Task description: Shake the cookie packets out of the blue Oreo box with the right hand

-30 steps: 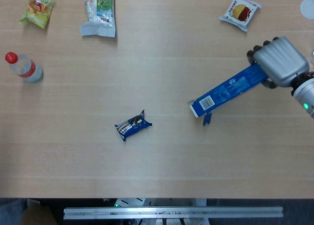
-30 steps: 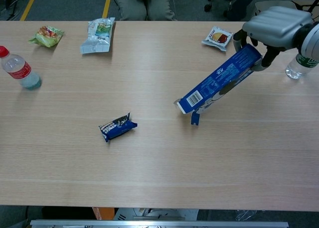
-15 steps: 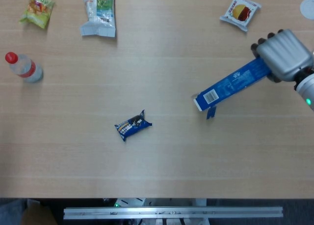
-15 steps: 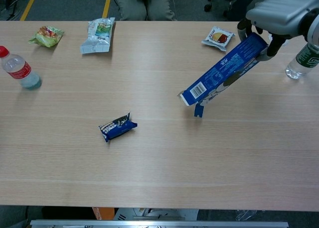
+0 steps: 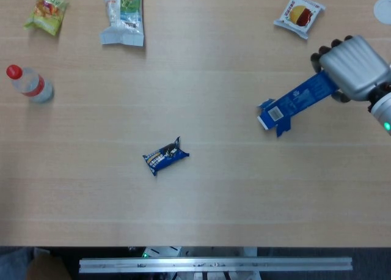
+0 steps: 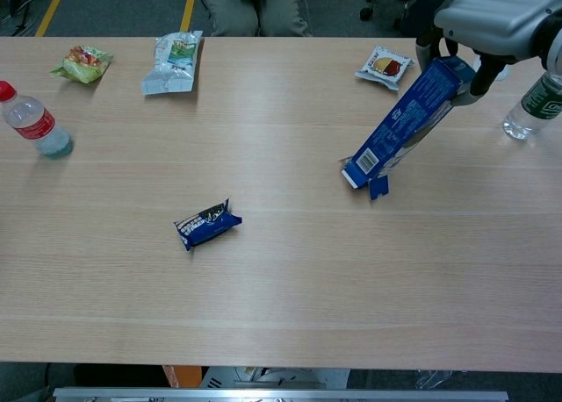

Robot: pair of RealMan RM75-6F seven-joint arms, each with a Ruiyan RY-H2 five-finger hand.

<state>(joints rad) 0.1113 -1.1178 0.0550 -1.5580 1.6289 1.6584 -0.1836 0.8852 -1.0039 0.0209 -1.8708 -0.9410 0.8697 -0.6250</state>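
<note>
- Oreo box (image 5: 296, 100) hangs tilted over the right part of the table (image 5: 201, 213), its upper end in our right hand (image 5: 351, 69) and its open lower end pointing down and to the left.
- We grip the box's upper end with the fingers (image 5: 322, 52) wrapped round it; in the chest view the same right hand (image 6: 496, 16) sits at the top right edge, with the box (image 6: 402, 125) slanting down from it.
- We see the end flaps (image 6: 376, 186) hanging loose at the box mouth, just above the table surface.
- We see one blue cookie packet (image 5: 165, 157) lying flat on the table, well to the left of the box mouth and nearer to us.
- We find our left hand in neither view.
- Along the far edge we see a green snack bag (image 5: 46, 13), a white-and-green pouch (image 5: 124, 15) and a red-and-white packet (image 5: 299, 14); a red-capped bottle (image 5: 29, 84) stands at the left, and another bottle (image 6: 534, 104) stands at the right in the chest view.
</note>
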